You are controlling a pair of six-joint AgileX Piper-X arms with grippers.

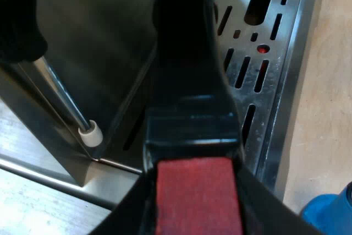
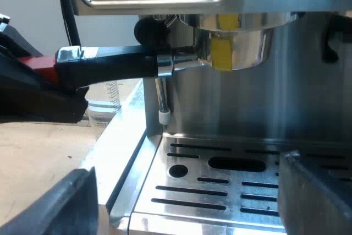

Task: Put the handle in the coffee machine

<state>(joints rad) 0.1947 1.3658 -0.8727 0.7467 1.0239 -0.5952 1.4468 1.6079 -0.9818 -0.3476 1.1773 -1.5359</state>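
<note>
Holder sits snug up under the espresso machine's front head with its dark handle sticking out level, left pincer clamped tight on the red end, right pincer hanging wide open and empty near the drip tray.

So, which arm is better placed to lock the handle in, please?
Left: its fingers grip the handle, whose metal end sits at the machine. The right fingers hang open over the tray.
</note>
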